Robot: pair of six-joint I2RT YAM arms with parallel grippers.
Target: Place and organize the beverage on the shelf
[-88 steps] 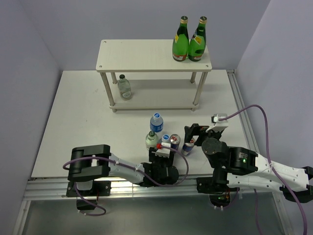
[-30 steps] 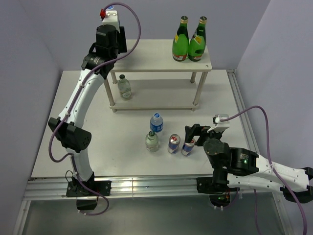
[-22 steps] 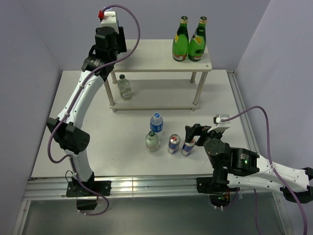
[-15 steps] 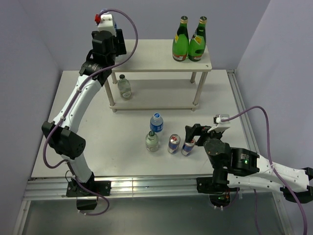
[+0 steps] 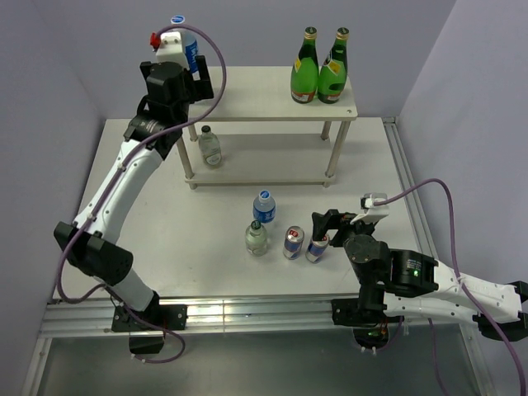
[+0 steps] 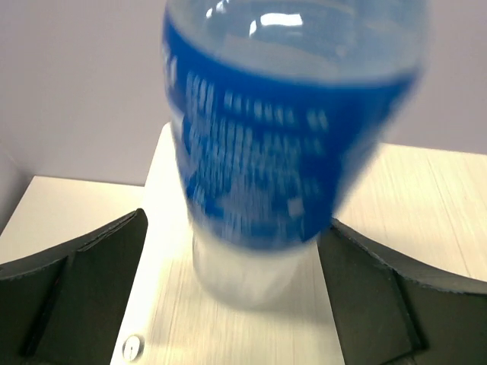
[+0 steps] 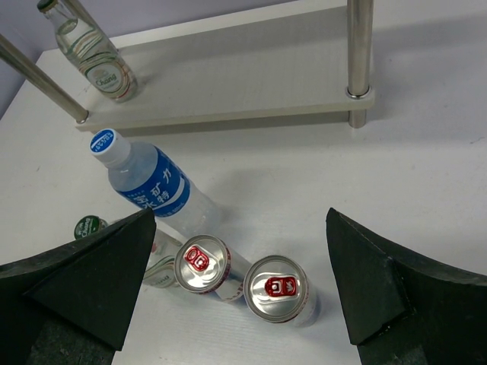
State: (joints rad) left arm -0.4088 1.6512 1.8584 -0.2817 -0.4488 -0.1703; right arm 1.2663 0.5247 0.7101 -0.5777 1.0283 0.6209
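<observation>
Left end effector: up high at the left end of the shelf's top board, open around the released water bottle, a finger on either side.
Released water bottle: blue label, upright and blurred in the wrist view, its base standing on the board's left corner.
Shelf: off-white, two tiers, at the back of the counter.
Top tier: the green bottles, two side by side at the right end.
Lower tier: a small clear bottle, at the left end beside the leg.
Right end effector: well above the counter and the cans, fingers spread wide.
Cans: first can and second can, red tabs up, standing close together.
Counter group: a standing water bottle and a green-capped bottle, just left of the cans.
</observation>
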